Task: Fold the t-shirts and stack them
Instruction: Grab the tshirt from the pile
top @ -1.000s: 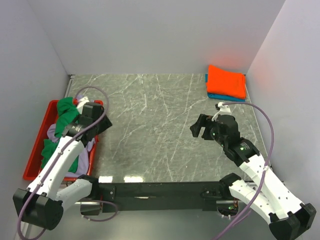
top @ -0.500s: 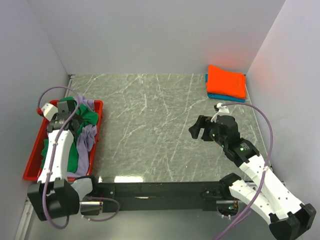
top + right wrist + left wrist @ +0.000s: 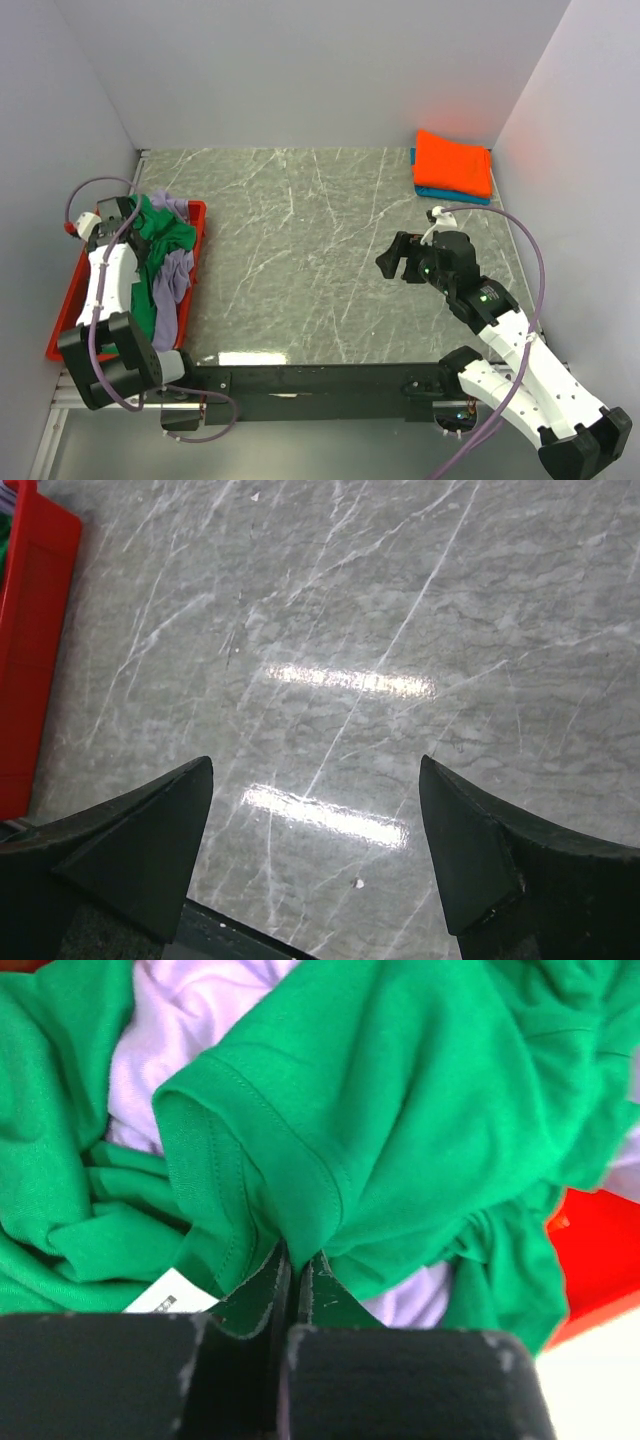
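Left jaws clenched on green t-shirt [image 3: 400, 1110], lavender t-shirt [image 3: 190, 1020] beneath, red tray [image 3: 600, 1260] around, right jaws spread

One green t-shirt [image 3: 160, 235]; one lavender t-shirt [image 3: 178, 272]; one orange t-shirt [image 3: 455, 162]; one blue t-shirt [image 3: 440, 193]; one red tray [image 3: 62, 325]

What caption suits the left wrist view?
Left gripper shut on a fold of green t-shirt, bunched over a lavender t-shirt.

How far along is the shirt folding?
Two look done: the orange t-shirt lies folded on the blue t-shirt. The left gripper is pinching the green t-shirt in the red tray. That and the lavender t-shirt are left, crumpled; the right gripper hangs open.
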Tool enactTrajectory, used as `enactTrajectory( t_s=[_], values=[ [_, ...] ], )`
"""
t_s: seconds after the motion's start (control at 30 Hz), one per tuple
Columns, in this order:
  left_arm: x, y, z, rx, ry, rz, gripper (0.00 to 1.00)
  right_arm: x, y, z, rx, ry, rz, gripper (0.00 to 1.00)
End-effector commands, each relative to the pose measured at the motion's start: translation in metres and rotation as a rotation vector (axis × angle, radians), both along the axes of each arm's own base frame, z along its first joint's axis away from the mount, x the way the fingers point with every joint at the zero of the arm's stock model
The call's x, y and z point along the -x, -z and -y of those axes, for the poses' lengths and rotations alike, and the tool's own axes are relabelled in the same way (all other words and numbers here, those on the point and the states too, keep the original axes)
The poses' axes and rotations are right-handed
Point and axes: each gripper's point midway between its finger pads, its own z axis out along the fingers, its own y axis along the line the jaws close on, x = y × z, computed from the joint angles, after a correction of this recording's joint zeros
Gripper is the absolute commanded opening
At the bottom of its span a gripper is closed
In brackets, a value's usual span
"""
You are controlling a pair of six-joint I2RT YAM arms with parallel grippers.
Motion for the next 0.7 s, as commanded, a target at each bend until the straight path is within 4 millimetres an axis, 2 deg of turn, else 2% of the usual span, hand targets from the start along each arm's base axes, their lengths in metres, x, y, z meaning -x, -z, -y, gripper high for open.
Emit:
enactTrajectory(
  t_s=[0.0, 0.1, 0.17, 0.2, 0.23, 0.27, 0.3, 0.4, 0.43, 0.47, 0.5, 0.57, 0.6, 0.67],
  values=[
    [-0.019, -0.056, 0.0, -0.032, 0.041, 0.159, 0.01, -0.002, -0.008, -0.004, -0.014, -0.02, 0.04, 0.89],
    [-0.02, -0.097, 0.004, -0.062, 0.069, 0.259, 0.01, -0.002, -0.01, -0.006, -0.016, -0.031, 0.036, 0.89],
    [-0.023, -0.138, 0.009, -0.083, 0.106, 0.37, 0.01, -0.003, -0.009, -0.008, -0.013, -0.039, 0.022, 0.89],
    [-0.025, -0.152, 0.013, -0.089, 0.127, 0.409, 0.01, -0.003, -0.012, -0.01, -0.018, -0.045, 0.025, 0.89],
    [-0.028, -0.178, 0.015, -0.108, 0.147, 0.477, 0.0, -0.004, -0.011, -0.011, -0.017, -0.049, 0.018, 0.89],
    [-0.029, -0.196, 0.026, -0.1, 0.2, 0.53, 0.0, -0.004, -0.011, -0.011, -0.017, -0.051, 0.015, 0.89],
    [-0.032, -0.222, 0.031, -0.112, 0.233, 0.59, 0.0, -0.004, -0.014, -0.012, -0.021, -0.055, 0.018, 0.89],
    [-0.043, -0.266, 0.061, -0.07, 0.41, 0.713, 0.0, -0.006, -0.019, -0.013, -0.028, -0.054, 0.021, 0.89],
    [-0.043, -0.297, 0.07, -0.082, 0.462, 0.778, 0.0, -0.006, -0.021, -0.015, -0.033, -0.059, 0.023, 0.89],
    [-0.048, -0.309, 0.078, -0.067, 0.505, 0.812, 0.0, -0.006, -0.024, -0.016, -0.036, -0.061, 0.024, 0.89],
    [-0.045, -0.34, 0.095, -0.058, 0.591, 0.882, 0.0, -0.007, -0.028, -0.017, -0.041, -0.063, 0.03, 0.89],
    [-0.047, -0.364, 0.114, -0.037, 0.668, 0.936, 0.0, -0.008, -0.032, -0.017, -0.041, -0.063, 0.03, 0.89],
    [-0.041, -0.39, 0.125, -0.052, 0.711, 0.989, 0.0, -0.01, -0.036, -0.017, -0.042, -0.061, 0.038, 0.89],
    [-0.043, -0.405, 0.142, -0.032, 0.762, 1.021, 0.0, -0.011, -0.039, -0.017, -0.039, -0.054, 0.038, 0.89]
  ],
)
